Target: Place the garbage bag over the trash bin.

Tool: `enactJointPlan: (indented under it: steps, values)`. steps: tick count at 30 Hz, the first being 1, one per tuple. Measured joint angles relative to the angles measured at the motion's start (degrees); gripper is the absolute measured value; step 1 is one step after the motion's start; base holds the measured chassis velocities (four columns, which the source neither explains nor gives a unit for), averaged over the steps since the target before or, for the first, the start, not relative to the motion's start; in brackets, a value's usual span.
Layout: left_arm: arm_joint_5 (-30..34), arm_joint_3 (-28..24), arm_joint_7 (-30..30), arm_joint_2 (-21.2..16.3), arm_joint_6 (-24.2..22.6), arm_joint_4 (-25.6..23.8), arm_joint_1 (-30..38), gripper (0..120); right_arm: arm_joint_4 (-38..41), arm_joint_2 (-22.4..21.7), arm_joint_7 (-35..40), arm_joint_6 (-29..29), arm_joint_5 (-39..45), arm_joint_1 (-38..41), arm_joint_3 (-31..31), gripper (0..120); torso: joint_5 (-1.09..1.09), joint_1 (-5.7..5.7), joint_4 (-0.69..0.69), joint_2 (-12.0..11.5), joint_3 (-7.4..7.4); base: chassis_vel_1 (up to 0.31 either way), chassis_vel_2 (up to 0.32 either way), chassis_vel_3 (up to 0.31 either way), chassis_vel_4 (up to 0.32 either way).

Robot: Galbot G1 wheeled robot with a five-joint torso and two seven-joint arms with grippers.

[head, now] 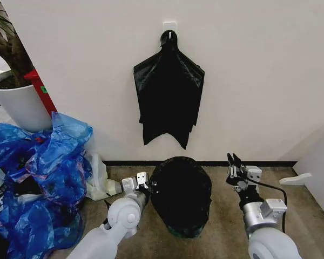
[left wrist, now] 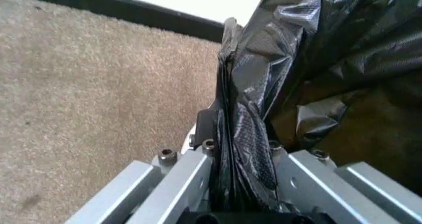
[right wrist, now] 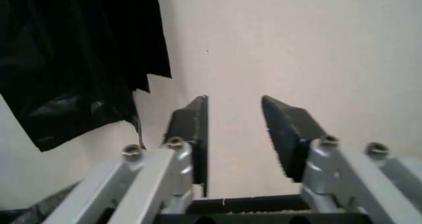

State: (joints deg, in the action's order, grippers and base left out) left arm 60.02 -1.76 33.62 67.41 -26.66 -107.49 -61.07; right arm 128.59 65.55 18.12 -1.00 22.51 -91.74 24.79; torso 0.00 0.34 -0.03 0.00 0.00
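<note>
The garbage bag, glossy black and wrinkled, stands open-mouthed over the trash bin on the carpet between my two arms. The trash bin is hidden under it. My left gripper is at the bag's left side, shut on a bunched fold of the film. The left wrist view shows that fold of the garbage bag pinched between the fingers of the left gripper. My right gripper is raised to the right of the bag, apart from it. In the right wrist view the right gripper is open with nothing between its pads.
A flat black bundle hangs from a wall hook above the bag, also seen as the black bundle. Blue plastic bags pile up at the left beside a white plant pot. A white wall panel closes the right.
</note>
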Motion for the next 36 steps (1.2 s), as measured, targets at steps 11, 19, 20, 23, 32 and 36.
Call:
enactJointPlan:
  steps: [11,19,20,23,32,36]
  values:
    - [-2.13,-0.57,-2.65,0.13,-1.24,1.07,0.11,37,0.17,-0.02,0.05,-0.47,0.23,1.21,-1.70,79,0.00,0.00,0.01,0.00,0.00,0.000,0.000,0.000,0.000]
    - [-2.42,0.80,-2.81,-1.27,-1.43,-2.39,-1.75,66,-0.12,-0.26,0.87,-0.67,0.90,2.11,-2.30,99,0.00,0.00,0.01,0.00,0.00,0.000,0.000,0.000,0.000]
    - [-2.42,1.02,-2.93,-1.62,-1.42,-2.98,-2.10,71,-0.12,-0.27,0.92,-0.69,0.97,2.12,-2.42,100,0.01,0.00,0.02,0.00,0.00,0.000,0.000,0.000,0.000]
    - [-2.51,1.44,-3.79,-2.35,-1.02,-4.38,-2.72,79,-0.12,-0.18,1.09,-0.74,1.01,2.13,-2.88,100,0.00,0.00,0.01,0.00,0.00,0.000,0.000,0.000,0.000]
    - [-5.80,4.75,-7.38,-3.64,2.65,-8.90,-5.67,100,0.25,-0.11,0.82,-0.71,0.52,1.93,-2.00,100,0.00,0.00,0.01,0.00,0.00,0.000,0.000,0.000,0.000]
    - [-16.57,7.01,-13.15,-4.94,10.01,-10.52,-7.99,100,-1.30,0.69,-4.91,1.57,-1.14,-0.05,2.15,100,0.01,0.00,0.02,0.00,0.00,0.000,0.000,0.000,0.000]
